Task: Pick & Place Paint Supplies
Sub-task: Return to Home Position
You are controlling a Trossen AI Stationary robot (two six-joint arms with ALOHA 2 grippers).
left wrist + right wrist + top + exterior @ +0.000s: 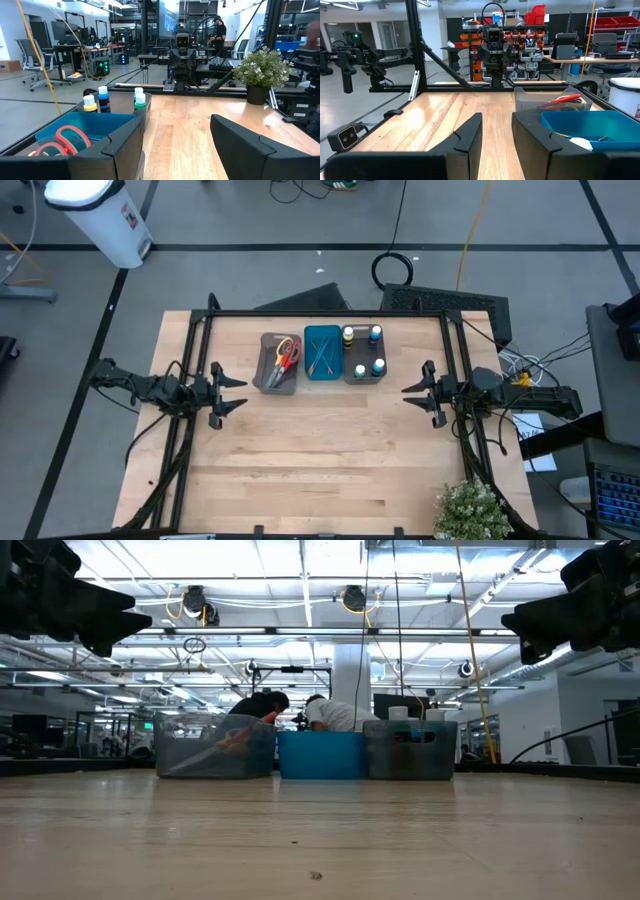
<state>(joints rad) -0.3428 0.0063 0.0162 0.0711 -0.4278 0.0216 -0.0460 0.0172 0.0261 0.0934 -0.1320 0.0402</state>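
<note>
Three trays stand in a row at the table's far middle. The grey tray (270,375) holds scissors (287,357) with red and yellow handles, which also show in the left wrist view (65,140). The blue tray (322,338) holds thin brush sticks (322,358). The other grey tray (366,378) holds small bottles (362,350) with white tops and yellow, blue and green labels (103,97), standing upright. My left gripper (232,393) hovers open at the table's left side. My right gripper (415,392) hovers open at the right side. Both are level, point toward the middle, and are apart from the trays.
A potted plant (470,510) stands at the table's near right corner. A black frame (330,313) runs along the far edge and both sides. Bare wood (320,460) spreads across the middle and near half. People bend over behind the trays (300,710), beyond the table.
</note>
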